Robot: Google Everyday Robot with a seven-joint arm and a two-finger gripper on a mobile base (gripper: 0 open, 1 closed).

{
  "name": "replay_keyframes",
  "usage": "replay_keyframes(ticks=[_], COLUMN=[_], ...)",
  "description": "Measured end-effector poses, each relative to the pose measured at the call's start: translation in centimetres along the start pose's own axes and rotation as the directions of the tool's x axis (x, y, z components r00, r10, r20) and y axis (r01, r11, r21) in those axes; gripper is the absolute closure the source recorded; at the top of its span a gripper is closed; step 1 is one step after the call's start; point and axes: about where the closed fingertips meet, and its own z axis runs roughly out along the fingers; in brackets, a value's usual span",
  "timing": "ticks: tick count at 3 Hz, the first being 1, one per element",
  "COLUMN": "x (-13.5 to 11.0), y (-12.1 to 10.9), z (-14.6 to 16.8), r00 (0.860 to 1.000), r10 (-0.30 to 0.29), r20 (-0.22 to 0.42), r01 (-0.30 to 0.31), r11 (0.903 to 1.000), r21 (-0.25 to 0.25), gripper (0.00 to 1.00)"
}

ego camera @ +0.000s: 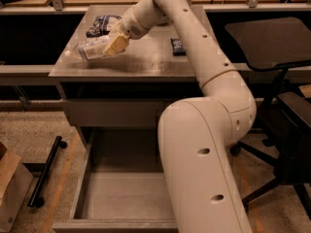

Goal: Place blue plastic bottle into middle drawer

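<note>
Over the left of the desk [146, 62], the pincer [115, 43] is clamped on the blue plastic bottle [91, 48], held sideways with its cap leftward, near a snack bag [103, 23]. Below, the middle drawer [124, 195] stands open

The gripper [115, 43], over the cabinet top [146, 57] and closed on the blue plastic bottle [91, 49], has its far finger hidden behind it. Beyond the jaws the snack bag [102, 23] seems partly covered. Far below the jaws the arm [204, 169] hides the right side of the middle drawer [121, 193].
</note>
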Motion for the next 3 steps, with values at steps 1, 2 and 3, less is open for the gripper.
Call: replay_keyframes(ticks=[1,2,3], x=[0.8,2.2,3.5], y=[1.7,4.8,8.6], z=[-2.5,-5.1,-7.1], r00=[1.0,0.999,0.999], r10=[0.001,-0.005,-0.002], r20=[-0.016,-0.037,-0.047], r01=[-0.001,0.004,-0.002], r11=[0.9999,0.9987,0.9974], r21=[-0.014,-0.05,-0.072], gripper=[1.0,1.0,1.0])
